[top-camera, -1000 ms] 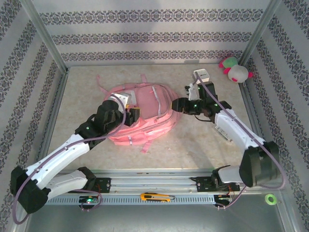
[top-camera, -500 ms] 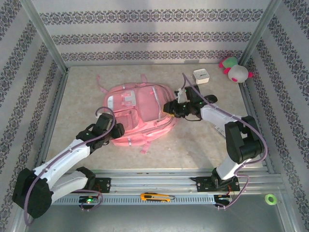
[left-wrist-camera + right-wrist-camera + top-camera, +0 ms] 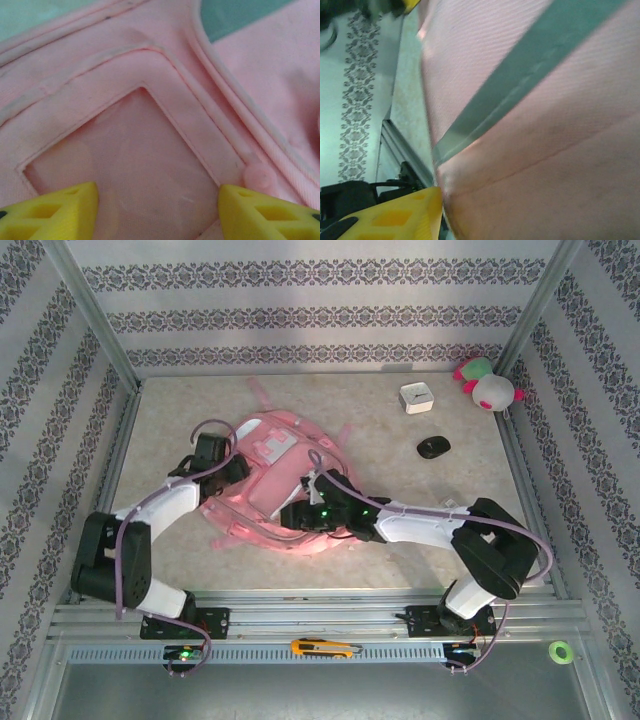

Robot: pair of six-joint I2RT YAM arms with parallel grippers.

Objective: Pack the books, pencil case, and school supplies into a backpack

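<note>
Soft pink fabric backpack (image 3: 265,478) with piped seams lies centre-left on the speckled beige table (image 3: 370,430). Left gripper (image 3: 157,205) spread wide over its clear window pocket (image 3: 130,165), holding nothing. Right gripper (image 3: 295,514) at the bag's near edge; it's partly open.

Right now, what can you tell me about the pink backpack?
The backpack is soft pink fabric with white patches, piped seams and a clear window pocket. It lies front-up on the table, straps splayed at the far end. The left gripper hangs open over the pocket; the right gripper is at its near edge.
</note>
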